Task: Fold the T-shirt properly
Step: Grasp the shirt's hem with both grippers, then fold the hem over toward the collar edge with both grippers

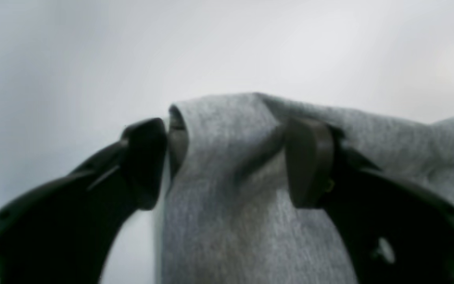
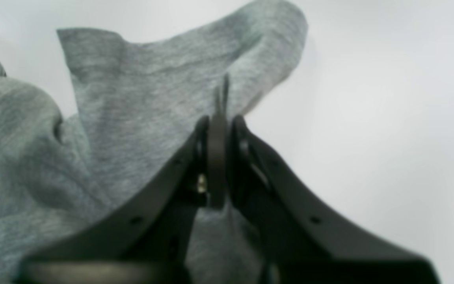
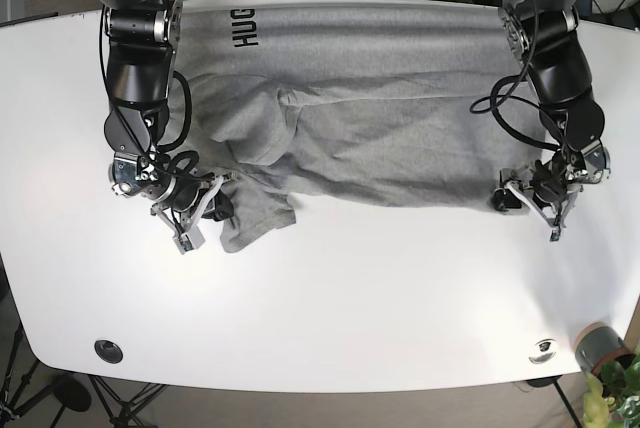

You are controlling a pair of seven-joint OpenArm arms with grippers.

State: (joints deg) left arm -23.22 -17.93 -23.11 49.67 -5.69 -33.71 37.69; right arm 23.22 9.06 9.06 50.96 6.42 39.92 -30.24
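A grey T-shirt (image 3: pixel 380 128) with dark lettering lies spread across the white table (image 3: pixel 350 298), its far edge along the back. In the base view my right gripper (image 3: pixel 208 210) sits at the shirt's bunched near-left corner. The right wrist view shows that gripper (image 2: pixel 218 122) shut on a fold of the grey fabric (image 2: pixel 132 118), which stands up past the tips. My left gripper (image 3: pixel 517 198) is at the shirt's near-right corner. Its fingers (image 1: pixel 309 157) stand apart in the left wrist view, so the gripper (image 1: pixel 227 157) is open, with a raised ridge of cloth (image 1: pixel 231 221) between them.
A black round fitting (image 3: pixel 107 350) sits near the table's front left. A metal disc (image 3: pixel 543 348), a grey cup (image 3: pixel 595 346) and a plant (image 3: pixel 615 393) are at the front right corner. Cables run behind the back edge.
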